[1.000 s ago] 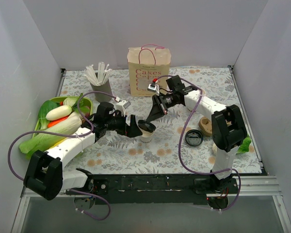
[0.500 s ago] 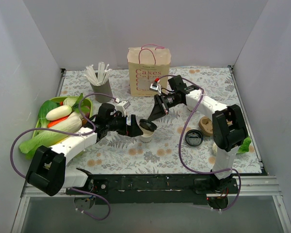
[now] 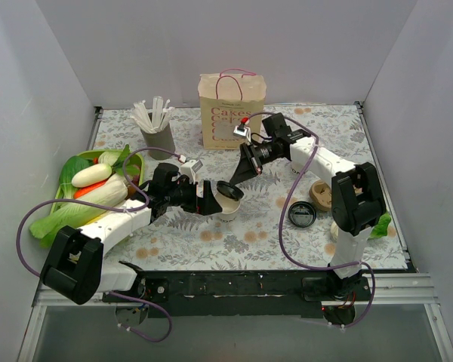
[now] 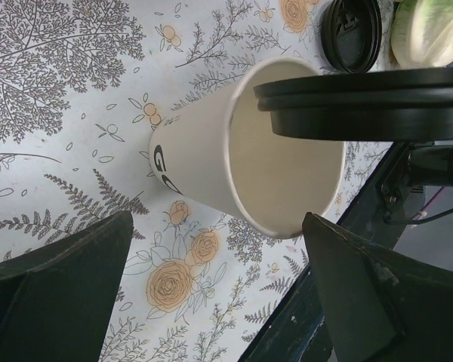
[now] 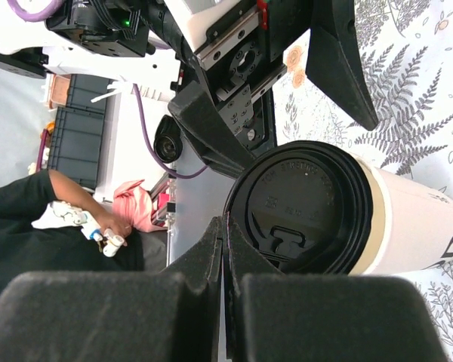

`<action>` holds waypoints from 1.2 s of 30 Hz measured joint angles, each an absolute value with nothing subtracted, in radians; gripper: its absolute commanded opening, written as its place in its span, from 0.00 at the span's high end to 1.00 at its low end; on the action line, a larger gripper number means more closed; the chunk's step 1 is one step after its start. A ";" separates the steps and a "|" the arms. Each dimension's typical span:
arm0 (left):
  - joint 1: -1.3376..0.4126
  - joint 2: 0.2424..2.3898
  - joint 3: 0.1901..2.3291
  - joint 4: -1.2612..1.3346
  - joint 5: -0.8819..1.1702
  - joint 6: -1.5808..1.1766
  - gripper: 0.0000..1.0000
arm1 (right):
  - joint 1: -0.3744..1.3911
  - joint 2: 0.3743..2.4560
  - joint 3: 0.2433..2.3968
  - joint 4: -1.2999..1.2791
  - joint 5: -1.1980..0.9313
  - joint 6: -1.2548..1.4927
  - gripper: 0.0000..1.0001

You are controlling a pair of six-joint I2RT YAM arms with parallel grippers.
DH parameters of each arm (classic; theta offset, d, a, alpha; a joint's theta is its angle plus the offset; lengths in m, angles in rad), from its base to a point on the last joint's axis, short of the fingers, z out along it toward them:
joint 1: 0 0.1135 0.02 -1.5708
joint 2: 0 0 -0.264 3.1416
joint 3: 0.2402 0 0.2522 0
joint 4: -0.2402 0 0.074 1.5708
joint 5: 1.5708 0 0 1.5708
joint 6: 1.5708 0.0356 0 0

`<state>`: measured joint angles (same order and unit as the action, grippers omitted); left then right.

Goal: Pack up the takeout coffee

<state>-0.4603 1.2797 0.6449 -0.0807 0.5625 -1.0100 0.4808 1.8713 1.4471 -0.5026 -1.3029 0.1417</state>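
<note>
The takeout coffee cup (image 3: 226, 209), white with dark side print, stands upright mid-table, its mouth showing in the left wrist view (image 4: 211, 151). My right gripper (image 3: 234, 179) is shut on the rim of the round black lid (image 3: 230, 191) and holds it at the cup's mouth, partly over it (image 4: 362, 102). In the right wrist view the lid (image 5: 302, 207) covers the cup (image 5: 415, 226) just past my shut gripper (image 5: 225, 226). My left gripper (image 3: 211, 202) is open, its fingers beside the cup's rim, apart from it.
The paper bag (image 3: 232, 109) stands at the back centre. A separate flat black lid (image 3: 301, 216) and a brown cardboard cup holder are at the right. A straw holder (image 3: 158, 137) and a vegetable tray (image 3: 128, 156) are at the left.
My left gripper has stayed nearly still, beside the cup. My right gripper has shifted the lid slightly up and back over the cup's mouth.
</note>
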 measured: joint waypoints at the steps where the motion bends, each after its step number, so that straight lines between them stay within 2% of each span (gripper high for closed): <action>1: -0.460 1.280 0.644 -0.080 0.562 -1.010 0.04 | 0.479 1.871 1.454 -0.503 -1.301 0.139 0.99; 25: -0.458 1.280 0.640 -0.073 0.561 -1.010 0.03 | 0.459 1.889 1.476 -0.566 -1.206 0.074 0.99; 36: -0.457 1.279 0.634 -0.066 0.562 -1.010 0.02 | 0.450 1.892 1.483 -0.598 -1.163 0.049 0.92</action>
